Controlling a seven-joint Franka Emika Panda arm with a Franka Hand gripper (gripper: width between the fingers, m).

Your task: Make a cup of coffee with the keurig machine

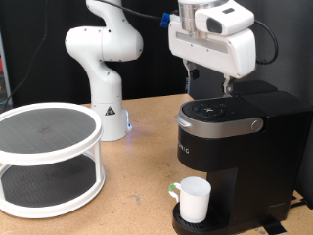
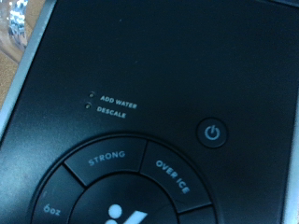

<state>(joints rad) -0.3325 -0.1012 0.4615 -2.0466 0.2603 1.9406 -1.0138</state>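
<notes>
Cut off by the exterior view's right and bottom edges: the keurig machine [image 1: 240, 157], its drip tray base only partly shown under the cup [image 1: 195, 199]. Only partly visible below the white wrist housing: the pincer [image 1: 207, 86], jaw spacing impossible to tell. Clipped in the wrist view: the round button panel [image 2: 121, 191], the "6oz" label dim and blurred.

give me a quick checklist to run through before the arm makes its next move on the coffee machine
1. Mug upright on the drip tray under the brew head: ok.
2. Lid of the Keurig machine down, silver handle lowered: ok.
3. Tool above the machine's top panel, clear of it: ok.
4. Power button in the wrist view: ok; whether lit, cannot tell.
5. Add water and descale indicators dark: ok.
6. Pod loaded inside: cannot tell.
</notes>
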